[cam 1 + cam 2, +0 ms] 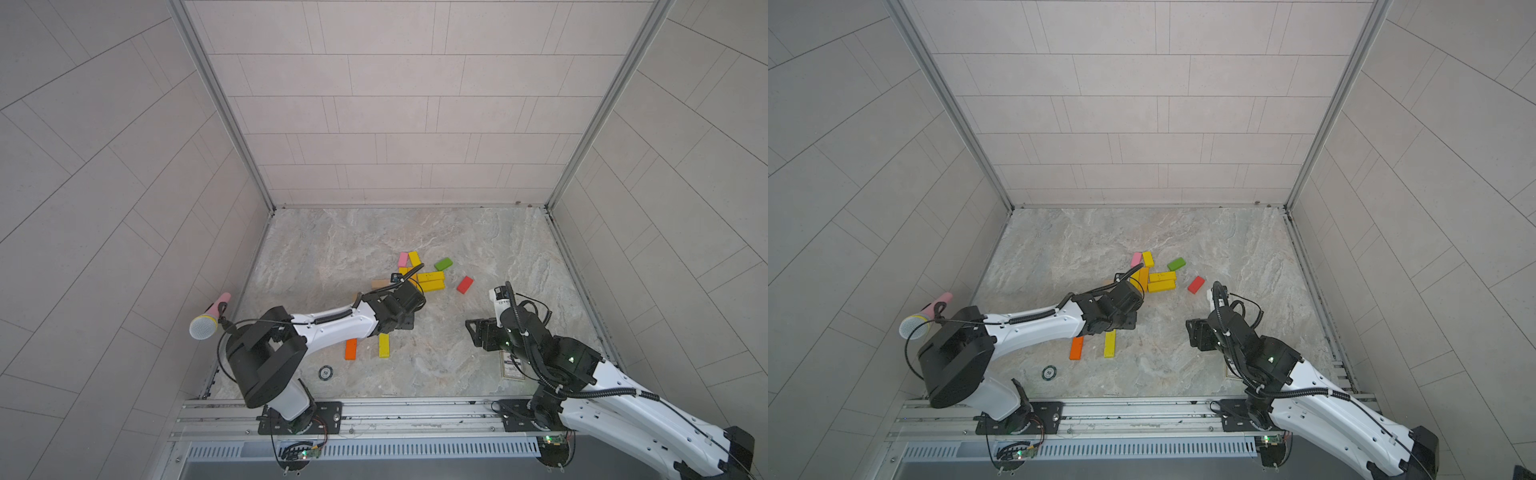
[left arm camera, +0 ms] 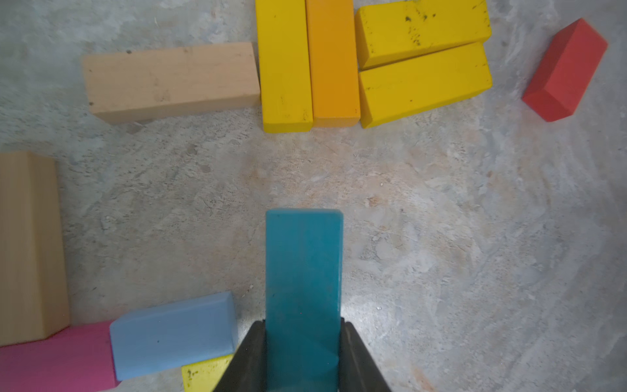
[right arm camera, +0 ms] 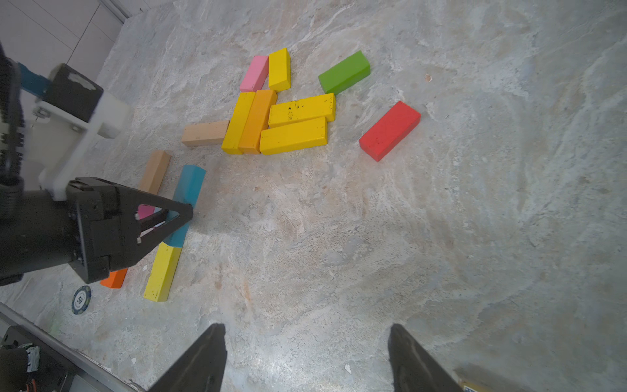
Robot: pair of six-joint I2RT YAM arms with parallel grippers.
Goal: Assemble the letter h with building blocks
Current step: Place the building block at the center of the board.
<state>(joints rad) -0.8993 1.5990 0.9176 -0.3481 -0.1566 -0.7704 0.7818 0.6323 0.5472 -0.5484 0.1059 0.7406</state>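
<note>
My left gripper (image 2: 303,325) is shut on a teal block (image 2: 303,271), held just over the table; from the right wrist view the teal block (image 3: 190,183) slants up out of that gripper (image 3: 176,213). Beyond it lie long yellow (image 2: 283,64) and orange (image 2: 332,61) blocks side by side, two yellow blocks (image 2: 424,81) across them, a plain wood block (image 2: 169,81) and a red block (image 2: 565,71). Beside the jaws lie light blue (image 2: 173,334) and magenta (image 2: 54,359) blocks. My right gripper (image 3: 307,327) is open over bare table, right of the blocks.
A green block (image 1: 443,263), a pink block (image 1: 402,259), an orange block (image 1: 351,348) and a yellow block (image 1: 383,345) lie loose. A poker chip (image 1: 325,372) sits near the front edge. A microphone (image 1: 208,320) hangs at the left wall. A printed card box (image 1: 511,365) lies under the right arm.
</note>
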